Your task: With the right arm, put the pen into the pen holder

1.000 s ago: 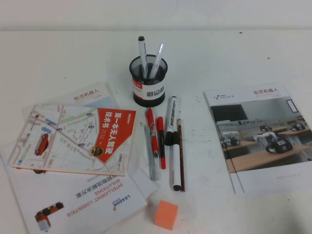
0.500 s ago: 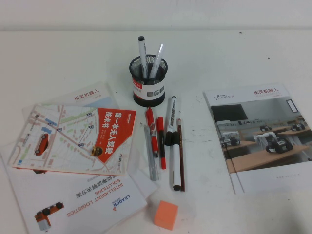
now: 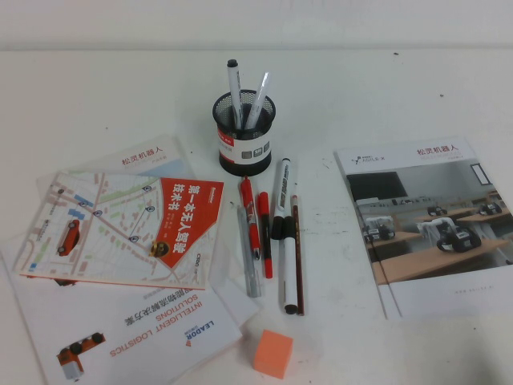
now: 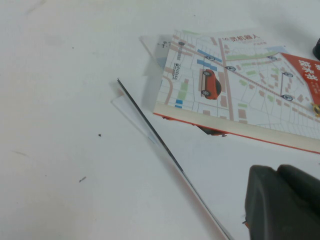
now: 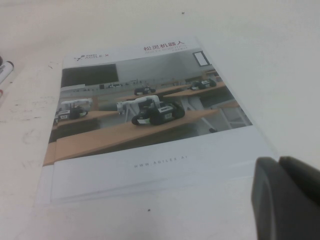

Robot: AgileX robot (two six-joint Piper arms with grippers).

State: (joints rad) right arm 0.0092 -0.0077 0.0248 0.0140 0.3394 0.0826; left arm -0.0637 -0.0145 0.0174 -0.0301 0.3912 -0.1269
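The pen point(image 3: 280, 192), a thick white marker with a black cap, lies on the table just in front of the pen holder point(image 3: 243, 132), among several other pens. The holder is a black mesh cup with a white label band and two pens standing in it. Neither arm shows in the high view. My right gripper point(image 5: 279, 164) is shut and empty, low over the table beside the robot brochure point(image 5: 145, 110), far right of the pen. A black pen end point(image 5: 5, 67) shows at that view's edge. My left gripper point(image 4: 277, 172) is shut and empty, near the map booklet point(image 4: 235, 85).
Two red pens point(image 3: 255, 216), a grey pen, a slimmer white pen point(image 3: 289, 269) and a brown pencil lie beside the marker. An orange block point(image 3: 272, 353) sits at the front. The map booklet point(image 3: 128, 228) and leaflets lie left, the robot brochure point(image 3: 429, 224) right.
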